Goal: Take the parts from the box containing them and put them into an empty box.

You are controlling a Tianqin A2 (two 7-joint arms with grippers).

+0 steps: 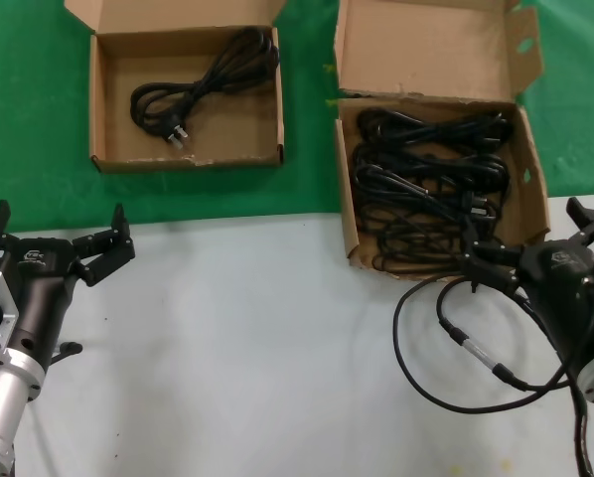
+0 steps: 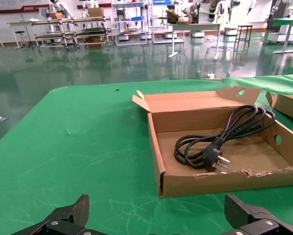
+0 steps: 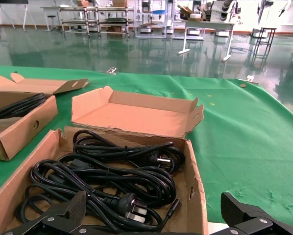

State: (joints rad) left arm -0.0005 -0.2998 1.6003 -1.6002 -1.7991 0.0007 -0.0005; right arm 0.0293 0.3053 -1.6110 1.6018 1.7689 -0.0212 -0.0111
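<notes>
Left wrist view: larger brown cardboard box (image 2: 289, 105) cut by frame edge. Head view: tangled black coiled power cords (image 1: 431, 189) overlap, count unclear; right gripper (image 1: 535, 250) partly off-frame.

the larger brown cardboard box (image 1: 528, 189) lies at about 2 o'clock on the green cloth, its tall lid flap standing open behind. inside it, several black power cords (image 1: 426, 179) lie coiled in loose bundles, one over another, a plug with metal pins (image 3: 136, 208) near the front wall. the smaller shallow box (image 1: 108, 119) lies at about 10 o'clock, well apart, and holds one coiled cord (image 1: 203, 79), with its plug toward the front.
</notes>
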